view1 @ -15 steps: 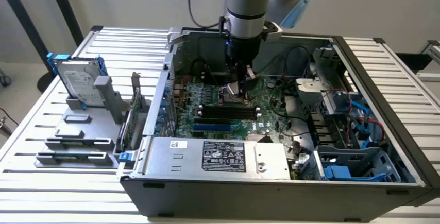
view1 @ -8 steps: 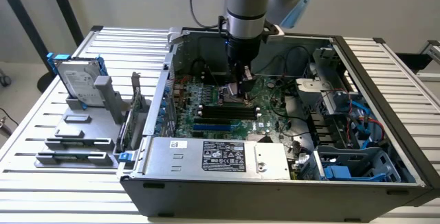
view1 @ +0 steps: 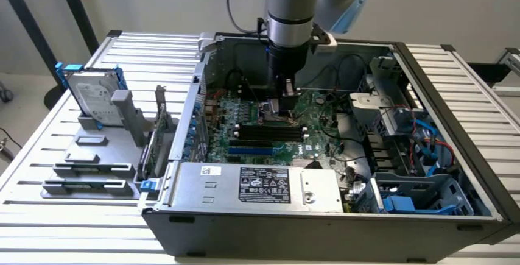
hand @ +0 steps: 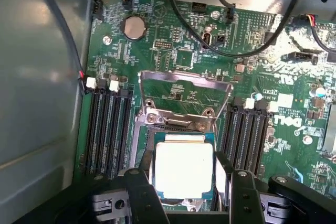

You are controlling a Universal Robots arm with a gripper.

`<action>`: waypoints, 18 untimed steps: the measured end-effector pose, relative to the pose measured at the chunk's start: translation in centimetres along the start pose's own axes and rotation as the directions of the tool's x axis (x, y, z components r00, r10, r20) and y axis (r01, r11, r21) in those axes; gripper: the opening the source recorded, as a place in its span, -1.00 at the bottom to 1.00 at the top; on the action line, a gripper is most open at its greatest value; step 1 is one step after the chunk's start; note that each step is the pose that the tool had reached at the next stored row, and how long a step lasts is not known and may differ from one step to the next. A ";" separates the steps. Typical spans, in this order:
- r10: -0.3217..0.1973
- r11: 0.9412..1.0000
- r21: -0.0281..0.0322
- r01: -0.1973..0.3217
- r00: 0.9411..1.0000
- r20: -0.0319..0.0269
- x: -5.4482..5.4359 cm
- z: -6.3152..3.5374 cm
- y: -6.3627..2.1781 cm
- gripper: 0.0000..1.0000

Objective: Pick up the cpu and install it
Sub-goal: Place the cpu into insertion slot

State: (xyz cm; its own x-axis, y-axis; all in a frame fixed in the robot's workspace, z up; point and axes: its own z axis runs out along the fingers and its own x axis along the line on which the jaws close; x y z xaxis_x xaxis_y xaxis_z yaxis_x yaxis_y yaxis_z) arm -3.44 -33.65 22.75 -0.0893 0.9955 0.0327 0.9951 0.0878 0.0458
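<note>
The cpu (hand: pixel 184 163), a small square chip with a silver-grey top and green rim, lies level over the open socket (hand: pixel 178 127) on the green motherboard (hand: pixel 178 51). The socket's metal load plate (hand: pixel 184 95) is swung up just beyond it. My gripper (hand: pixel 184 177) straddles the chip, and its black fingers (hand: pixel 140 182) touch two opposite edges, so it is shut on the cpu. In the exterior view the gripper (view1: pixel 282 111) reaches straight down into the open computer case (view1: pixel 325 222), low over the board's middle.
Black memory slots (hand: pixel 107 129) flank the socket on both sides. Black cables (hand: pixel 210 35) cross the board beyond it. A power supply (view1: pixel 260 183) fills the case's near side, with drive cages (view1: pixel 406 131) at the exterior view's right. A hard drive with blue brackets (view1: pixel 91 97) stands on a grey rack outside.
</note>
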 end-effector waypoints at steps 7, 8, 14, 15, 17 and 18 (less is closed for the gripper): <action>0.094 0.996 -0.003 -0.094 0.996 0.004 0.1 0.13 -0.22 0.09; 0.097 0.995 -0.004 -0.097 0.995 0.004 0.1 0.14 -0.37 0.09; 0.111 0.994 -0.004 -0.111 0.994 0.005 0.8 0.26 -0.73 0.09; 0.114 0.993 -0.004 -0.114 0.993 0.005 1.0 0.33 -0.72 0.09; 0.120 0.993 -0.004 -0.119 0.993 0.005 1.2 0.55 -0.70 0.09; 0.121 0.993 -0.005 -0.121 0.993 0.006 1.3 0.71 -0.71 0.09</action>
State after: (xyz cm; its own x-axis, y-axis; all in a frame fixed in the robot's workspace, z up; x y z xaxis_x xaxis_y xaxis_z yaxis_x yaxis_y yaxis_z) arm -4.23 -32.38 22.06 0.0323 0.9990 0.0325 0.9984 -0.0338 0.0462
